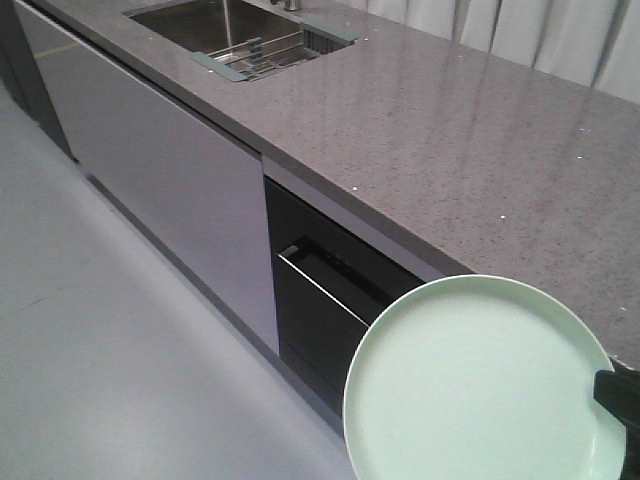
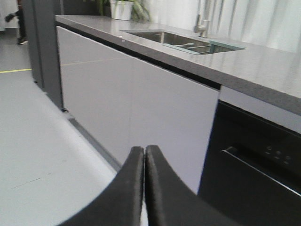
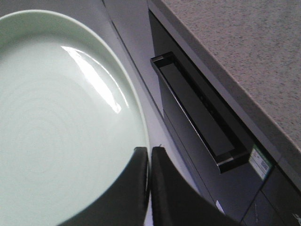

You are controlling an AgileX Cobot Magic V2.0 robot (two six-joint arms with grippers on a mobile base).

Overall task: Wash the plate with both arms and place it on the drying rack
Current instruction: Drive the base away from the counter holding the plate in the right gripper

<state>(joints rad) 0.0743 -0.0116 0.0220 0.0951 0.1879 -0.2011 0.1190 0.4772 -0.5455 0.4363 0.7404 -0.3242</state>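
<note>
fingertips of the right gripper point(image 1: 614, 393) pinch the plate point(image 1: 470, 390) at its right rim in the front view, holding it in the air beside the counter point(image 1: 450, 140); the drying rack point(image 1: 262, 55) sits well apart, over the sink point(image 1: 195, 25). left wrist view: the left gripper point(image 2: 144, 150) is clenched on nothing. right wrist view: both fingers point(image 3: 134, 188) clamp the plate point(image 3: 61, 117) rim.

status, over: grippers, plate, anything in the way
Right gripper shut on plate rim; left gripper shut, empty. Plate in air off the counter front. Drying rack far off at sink, nothing seen between.
</note>
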